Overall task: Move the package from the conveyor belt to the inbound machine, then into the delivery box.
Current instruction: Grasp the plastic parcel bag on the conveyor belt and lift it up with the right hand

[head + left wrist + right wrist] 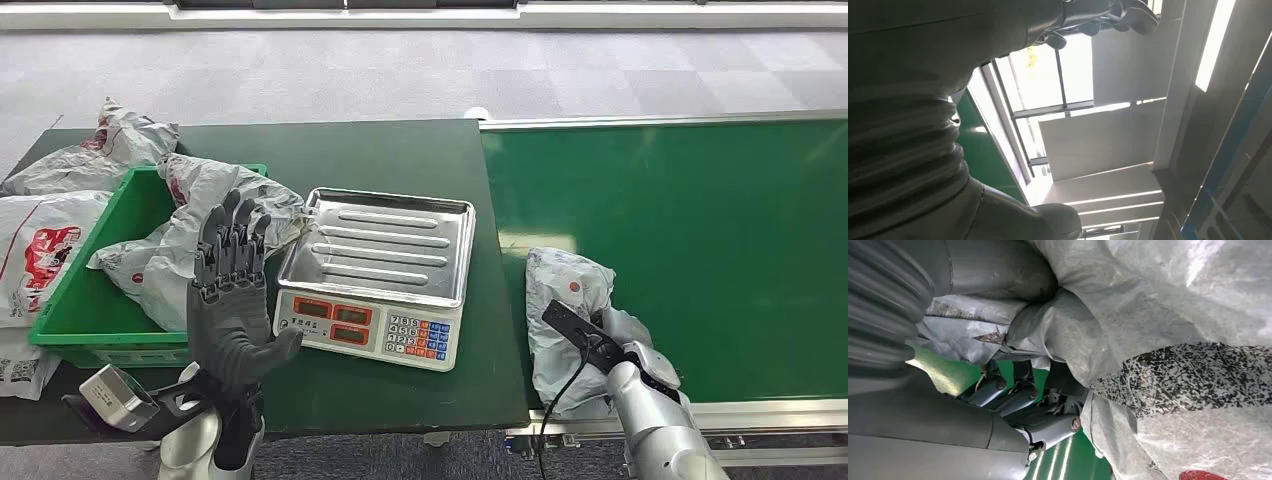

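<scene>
Grey carpet surrounds a dark green counter [400, 150] carrying the inbound machine [375, 275], with the conveyor belt [700, 240] to its right. Near the belt's near edge lies the package [562, 310]; the right hand [948, 405] has its fingers [1013, 400] curled under and into the slack plastic, gripping it. Raised with fingers spread, the left hand [232, 300] holds nothing. A hold on loose film alone could slip or tear during lifting.

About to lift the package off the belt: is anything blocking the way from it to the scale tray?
Nothing visible does. The right hand already grips the package on the conveyor belt; the scale's tray is bare, and the left hand is raised to its left.
</scene>
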Controlling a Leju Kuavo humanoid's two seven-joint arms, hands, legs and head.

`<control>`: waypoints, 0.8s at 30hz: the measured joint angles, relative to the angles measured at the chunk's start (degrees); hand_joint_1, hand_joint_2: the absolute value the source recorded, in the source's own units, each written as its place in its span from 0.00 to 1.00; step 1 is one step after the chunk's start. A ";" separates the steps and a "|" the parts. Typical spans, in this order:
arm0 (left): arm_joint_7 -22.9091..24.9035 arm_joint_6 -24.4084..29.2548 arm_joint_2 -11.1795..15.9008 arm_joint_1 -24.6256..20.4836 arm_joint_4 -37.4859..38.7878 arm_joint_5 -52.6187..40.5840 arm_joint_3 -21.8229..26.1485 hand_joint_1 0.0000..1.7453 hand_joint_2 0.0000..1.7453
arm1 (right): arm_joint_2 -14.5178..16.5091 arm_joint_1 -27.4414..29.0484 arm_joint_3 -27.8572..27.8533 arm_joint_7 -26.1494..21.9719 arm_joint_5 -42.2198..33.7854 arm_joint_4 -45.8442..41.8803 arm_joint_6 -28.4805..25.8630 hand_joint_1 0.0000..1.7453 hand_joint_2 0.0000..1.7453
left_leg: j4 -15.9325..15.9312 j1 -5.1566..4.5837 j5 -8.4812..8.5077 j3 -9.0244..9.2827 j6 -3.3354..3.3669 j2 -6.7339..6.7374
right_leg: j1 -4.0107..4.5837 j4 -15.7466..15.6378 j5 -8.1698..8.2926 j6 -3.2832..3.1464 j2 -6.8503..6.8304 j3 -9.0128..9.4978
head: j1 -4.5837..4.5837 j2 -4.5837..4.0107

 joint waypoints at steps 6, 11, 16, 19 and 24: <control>0.00 0.00 0.02 0.00 0.00 0.00 0.00 0.00 1.00 | 0.26 0.00 0.27 -0.16 -0.09 0.01 0.08 1.00 1.00 | 0.00 -0.01 -0.07 -0.27 0.02 0.00 | 0.01 -0.01 -0.07 0.01 -0.03 0.01 | 0.00 0.00; -0.91 -0.02 0.17 0.01 0.11 -0.10 0.00 0.00 1.00 | 0.66 0.41 1.69 -6.94 -3.12 -0.02 0.61 1.00 1.00 | 0.00 -0.03 -0.08 -0.30 0.01 0.00 | 0.02 0.00 -0.07 0.00 -0.01 -0.01 | 0.00 0.00; -1.51 -1.10 0.24 0.09 0.14 -0.51 0.00 0.00 1.00 | 1.67 2.56 6.48 -13.52 -10.47 -2.55 0.58 1.00 1.00 | 0.00 -0.02 0.05 -0.12 -0.04 -0.17 | 0.00 0.05 -0.03 -0.04 -0.15 -0.25 | 0.00 0.00; -1.75 -1.74 0.24 0.10 0.11 -0.70 0.09 0.00 1.00 | 2.29 4.78 10.33 -16.95 -16.27 -7.19 -0.86 1.00 1.00 | 0.00 -0.01 0.05 -0.21 -0.06 -0.15 | -0.02 0.08 -0.02 -0.05 -0.12 -0.37 | 0.00 0.00; -2.34 -1.88 0.23 0.15 -0.02 -0.74 0.32 0.00 1.00 | 6.22 11.41 17.59 -19.32 -25.64 -31.38 -16.43 1.00 1.00 | -0.01 -0.02 0.12 -0.52 -0.16 -0.21 | -0.10 0.21 -0.07 -0.12 -0.17 -0.84 | -0.03 0.00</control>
